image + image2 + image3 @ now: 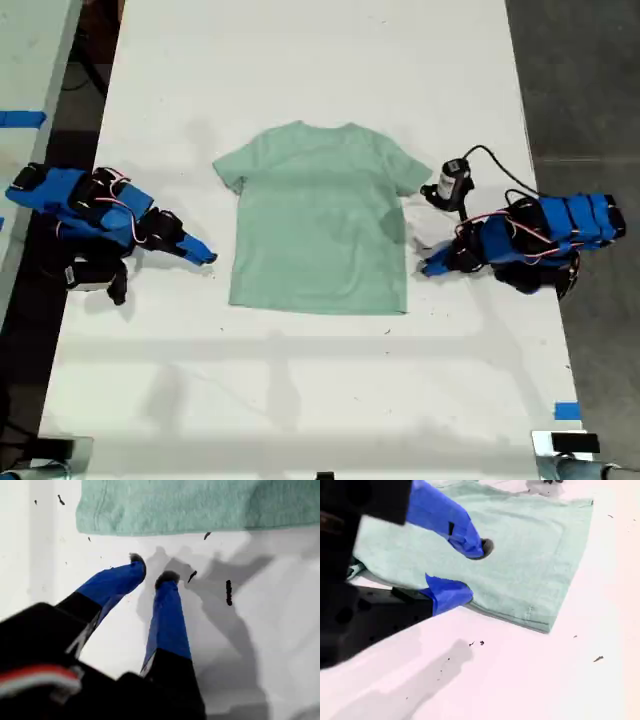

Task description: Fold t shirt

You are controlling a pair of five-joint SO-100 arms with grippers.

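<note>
Flanking t shirt [320, 220] on white table [300, 60] — my first gripper [426, 268], my second gripper [205, 257], parted.

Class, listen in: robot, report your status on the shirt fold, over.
My first gripper open, empty, short of the t shirt. My second gripper open, empty. Shirt flat, unfolded. Nothing on it.

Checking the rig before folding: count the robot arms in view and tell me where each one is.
2. My second arm sits at the exterior view's left of the t shirt, my first arm at its right. None looks hidden.
</note>
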